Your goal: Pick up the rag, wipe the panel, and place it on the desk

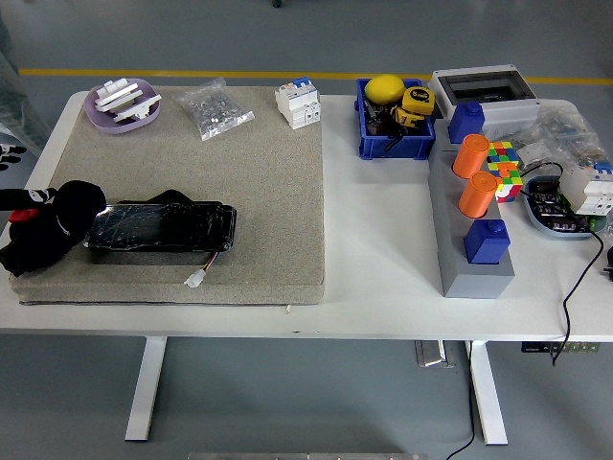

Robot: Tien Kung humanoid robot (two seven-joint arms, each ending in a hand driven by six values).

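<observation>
On the white table, the biggest thing is a flat grey-brown felt mat covering the left half. On its front left part lies the long black shiny panel, flat, w/ a thin red-and-black wire and small white plug sticking out near its right end.

The robot's left hand comes in from the left edge & is still short of the panel. It's black, and a black soft lump is bunched at the panel's left end. That lump looks like the black cloth rag, but black on black makes it hard to split hand from rag. I can't tell if the fingers are curled round it or loose. A dark bit peeks over the panel's top edge; maybe more rag, not sure.

Right hand: not seen.

My guess: the rag is not picked up yet, and the hand is reaching for it. The wipe after that likely needs the rag pressed flat on the panel & slid right along its length, keeping clear of the wire.
</observation>
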